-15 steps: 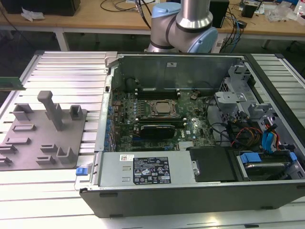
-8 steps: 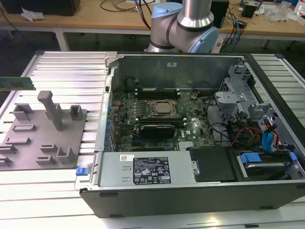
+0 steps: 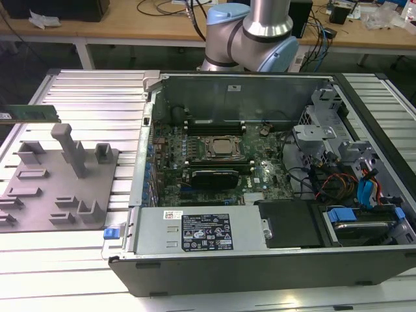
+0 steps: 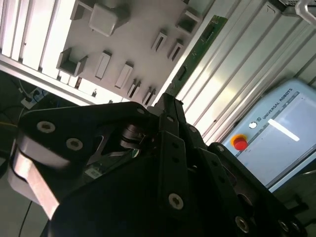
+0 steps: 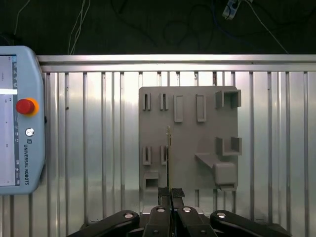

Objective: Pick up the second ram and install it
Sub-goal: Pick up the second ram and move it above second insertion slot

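Gripper: closed on the ram, the two fingertips pinched together on the middle of the stick.
Ram, place: held in the air over the tray, well apart from the case.
Tray: grey plate lying on the slatted table. It carries upright posts, small blocks and narrow slots. The ram hangs above it; whether the two touch I cannot tell.
Case: lies open on its side on the table, just beside the tray on the exterior view's right.
Case, contents: green motherboard with the CPU socket near its middle. A silver power supply fills the near wall. Drive bays with blue tabs and loose cables sit on the exterior view's right.
Exterior view: the ram is a level green strip at the exterior view's left edge, beyond the tray's tall post. The arm rises behind the case.
First wrist view: looks straight down. The ram is edge-on, a thin line running from the fingertips across the tray. A pendant with a red button lies on the table beside the tray.
Second wrist view: the black body of the gripper is close up, and the ram's green face slants away from the fingertips along the tray's edge. The pendant lies further off.
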You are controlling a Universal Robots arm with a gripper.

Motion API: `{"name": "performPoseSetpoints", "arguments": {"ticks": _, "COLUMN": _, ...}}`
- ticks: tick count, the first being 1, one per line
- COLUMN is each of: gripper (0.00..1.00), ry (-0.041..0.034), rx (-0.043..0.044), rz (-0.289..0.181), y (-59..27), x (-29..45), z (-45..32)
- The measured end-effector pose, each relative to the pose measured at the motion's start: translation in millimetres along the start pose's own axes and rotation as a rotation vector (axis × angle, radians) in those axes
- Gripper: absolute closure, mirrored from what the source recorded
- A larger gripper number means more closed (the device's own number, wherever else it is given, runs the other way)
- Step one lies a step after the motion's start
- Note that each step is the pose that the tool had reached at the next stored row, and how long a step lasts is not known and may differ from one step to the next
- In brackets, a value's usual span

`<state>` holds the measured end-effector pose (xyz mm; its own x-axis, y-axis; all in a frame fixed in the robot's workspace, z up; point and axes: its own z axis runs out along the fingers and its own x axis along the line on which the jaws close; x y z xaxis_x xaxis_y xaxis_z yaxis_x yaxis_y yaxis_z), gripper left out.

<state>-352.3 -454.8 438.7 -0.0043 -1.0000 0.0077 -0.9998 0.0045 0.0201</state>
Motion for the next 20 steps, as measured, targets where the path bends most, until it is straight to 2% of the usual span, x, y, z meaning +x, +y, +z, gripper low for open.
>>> {"name": "performPoseSetpoints", "arguments": {"ticks": 10, "gripper": 0.91, "ry": 0.0, "rx": -0.0001, "rz": 0.0, "y": -19.7, "x": -0.1, "z": -0.4}}
{"name": "performPoseSetpoints", "arguments": {"ticks": 12, "gripper": 0.91, "ry": 0.0, "rx": -0.0001, "rz": 0.0, "y": -28.4, "x": -0.1, "z": -0.6}}
{"name": "performPoseSetpoints", "arguments": {"ticks": 16, "gripper": 0.91, "ry": -0.0001, "rx": -0.0001, "rz": 0.0, "y": -36.7, "x": -0.2, "z": -0.8}}
{"name": "performPoseSetpoints", "arguments": {"ticks": 20, "gripper": 0.91, "ry": -0.0001, "rx": 0.0, "rz": 0.0, "y": -63.5, "x": -0.3, "z": -1.3}}
